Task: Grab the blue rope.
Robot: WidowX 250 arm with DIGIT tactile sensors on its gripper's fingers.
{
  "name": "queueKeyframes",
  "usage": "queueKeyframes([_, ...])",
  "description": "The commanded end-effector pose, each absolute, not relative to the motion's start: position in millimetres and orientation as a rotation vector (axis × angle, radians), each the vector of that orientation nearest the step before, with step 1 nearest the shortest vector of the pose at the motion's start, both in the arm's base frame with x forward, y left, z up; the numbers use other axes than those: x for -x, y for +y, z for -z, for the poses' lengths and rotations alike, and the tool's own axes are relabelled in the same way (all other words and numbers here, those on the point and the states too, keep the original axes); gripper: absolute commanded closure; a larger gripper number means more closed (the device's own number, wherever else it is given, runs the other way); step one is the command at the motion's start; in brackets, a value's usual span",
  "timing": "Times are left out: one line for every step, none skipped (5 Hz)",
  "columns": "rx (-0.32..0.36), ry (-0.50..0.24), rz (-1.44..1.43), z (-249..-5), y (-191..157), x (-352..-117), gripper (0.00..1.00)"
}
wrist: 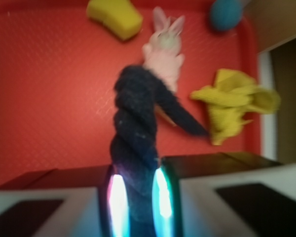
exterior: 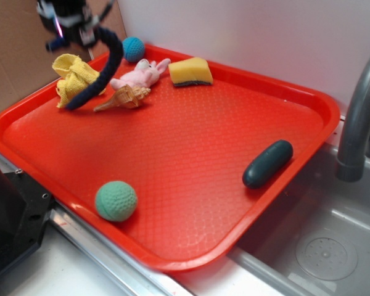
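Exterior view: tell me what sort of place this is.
Probably a toy kitchen or a sink counter set up for robot practice. A grey faucet stands over a sink basin, and beside it a red tray holds toys and a yellow sponge.

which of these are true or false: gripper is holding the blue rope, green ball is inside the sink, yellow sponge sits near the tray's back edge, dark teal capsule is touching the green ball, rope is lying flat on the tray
1. The gripper is holding the blue rope. True: the wrist view shows the rope pinched between its fingers.
2. The green ball is inside the sink. False: it sits on the red tray, near the front edge.
3. The yellow sponge sits near the tray's back edge. True.
4. The dark teal capsule is touching the green ball. False: they lie well apart, the capsule near the tray's right side.
5. The rope is lying flat on the tray. False: it hangs from the gripper, with its lower end by the yellow cloth.
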State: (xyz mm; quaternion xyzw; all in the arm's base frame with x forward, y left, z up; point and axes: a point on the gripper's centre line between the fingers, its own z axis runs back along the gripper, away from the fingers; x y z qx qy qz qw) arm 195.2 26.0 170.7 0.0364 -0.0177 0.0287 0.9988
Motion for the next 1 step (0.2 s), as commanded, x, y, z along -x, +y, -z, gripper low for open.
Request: queueKeyframes([-0.09, -0.092, -0.066, -279.8, 7.6, -204.2, 1.0])
